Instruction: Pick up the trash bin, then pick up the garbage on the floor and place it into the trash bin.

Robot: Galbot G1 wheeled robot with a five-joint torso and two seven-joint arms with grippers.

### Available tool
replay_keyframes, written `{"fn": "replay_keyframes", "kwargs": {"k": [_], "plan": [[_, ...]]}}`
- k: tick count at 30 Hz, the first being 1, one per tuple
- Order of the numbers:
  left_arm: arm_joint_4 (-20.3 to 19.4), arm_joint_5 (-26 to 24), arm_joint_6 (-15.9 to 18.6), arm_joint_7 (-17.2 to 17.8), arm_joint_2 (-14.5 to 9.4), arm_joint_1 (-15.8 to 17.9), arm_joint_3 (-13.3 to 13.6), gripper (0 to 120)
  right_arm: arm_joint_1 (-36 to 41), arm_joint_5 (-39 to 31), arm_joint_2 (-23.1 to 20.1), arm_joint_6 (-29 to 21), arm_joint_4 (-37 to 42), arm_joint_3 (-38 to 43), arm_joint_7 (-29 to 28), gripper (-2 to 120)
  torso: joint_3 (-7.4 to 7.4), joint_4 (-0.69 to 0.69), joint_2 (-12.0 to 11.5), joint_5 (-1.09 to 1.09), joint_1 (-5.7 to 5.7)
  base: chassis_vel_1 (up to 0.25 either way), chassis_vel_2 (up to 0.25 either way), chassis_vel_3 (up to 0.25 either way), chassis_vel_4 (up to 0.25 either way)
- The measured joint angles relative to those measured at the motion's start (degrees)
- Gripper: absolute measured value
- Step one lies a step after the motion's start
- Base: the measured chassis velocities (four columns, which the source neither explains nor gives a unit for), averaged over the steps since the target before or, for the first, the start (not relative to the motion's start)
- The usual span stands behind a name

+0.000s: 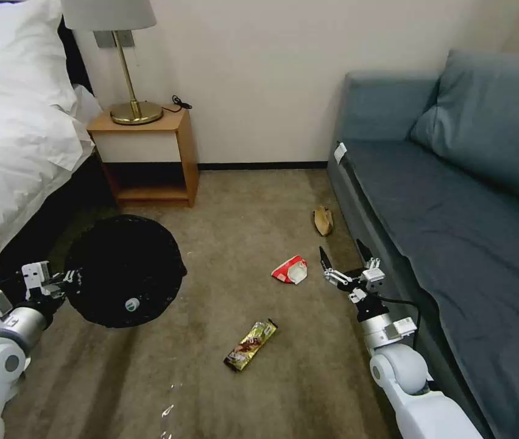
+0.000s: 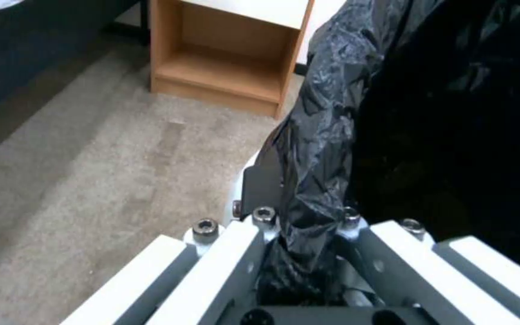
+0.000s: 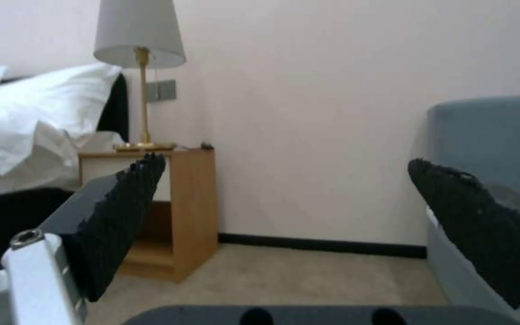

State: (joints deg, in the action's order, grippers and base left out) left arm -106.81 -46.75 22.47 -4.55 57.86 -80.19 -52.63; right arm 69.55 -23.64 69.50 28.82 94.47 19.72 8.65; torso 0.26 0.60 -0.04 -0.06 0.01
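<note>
The trash bin (image 1: 124, 269), lined with a black bag, hangs above the carpet at the left, its mouth facing up at me. My left gripper (image 1: 72, 281) is shut on its rim; the left wrist view shows the black liner (image 2: 314, 162) pinched between the fingers. A round green-and-white spot (image 1: 131, 304) shows inside the bin. On the floor lie a red-and-white packet (image 1: 290, 269), a yellow-brown wrapper (image 1: 251, 344) and a brown banana peel (image 1: 323, 220). My right gripper (image 1: 343, 253) hovers open just right of the packet, nothing between its fingertips (image 3: 124, 225).
A wooden nightstand (image 1: 147, 157) with a brass lamp (image 1: 131, 91) stands against the back wall. The bed (image 1: 16, 146) runs along the left, and a blue-grey sofa (image 1: 454, 231) along the right, close beside my right arm. Open carpet (image 1: 235, 207) lies between them.
</note>
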Motion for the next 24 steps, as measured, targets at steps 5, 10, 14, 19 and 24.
{"fn": "replay_keyframes", "kwargs": {"k": [5,10,14,19,24], "plan": [[0.32,-0.2,0.0,0.0,-0.3,0.24,-0.05,2,-1.18,0.2,-0.58,-0.22,-0.14,-0.32,-0.59,100,-0.01,0.0,0.0,0.0,0.0,-0.01,0.004,0.009,-0.006],[0.41,-0.29,-0.01,0.0,-0.34,0.49,0.02,2,-2.92,2.11,-1.14,-2.35,0.26,-1.1,-4.07,100,-0.01,-0.01,0.0,-0.01,0.0,0.0,0.0,0.0,0.0],[0.46,-0.3,-0.01,0.0,-0.36,0.49,0.03,2,-3.63,2.25,-1.37,-2.64,0.27,-1.54,-4.86,100,-0.01,-0.01,0.0,0.0,0.0,0.0,0.0,0.0,0.0],[0.54,-0.23,-0.03,-0.05,-0.36,0.17,-0.01,2,-3.6,2.17,-1.41,-3.09,0.54,-1.72,-4.24,100,-0.01,0.0,0.0,-0.01,-0.01,0.0,0.0,0.0,0.0],[0.54,-0.14,-0.11,-0.05,-0.31,0.21,0.02,2,-2.69,2.71,-0.85,-2.67,0.34,-1.98,-2.23,100,-0.01,0.0,0.0,0.0,0.0,0.0,0.0,0.0,0.0]]}}
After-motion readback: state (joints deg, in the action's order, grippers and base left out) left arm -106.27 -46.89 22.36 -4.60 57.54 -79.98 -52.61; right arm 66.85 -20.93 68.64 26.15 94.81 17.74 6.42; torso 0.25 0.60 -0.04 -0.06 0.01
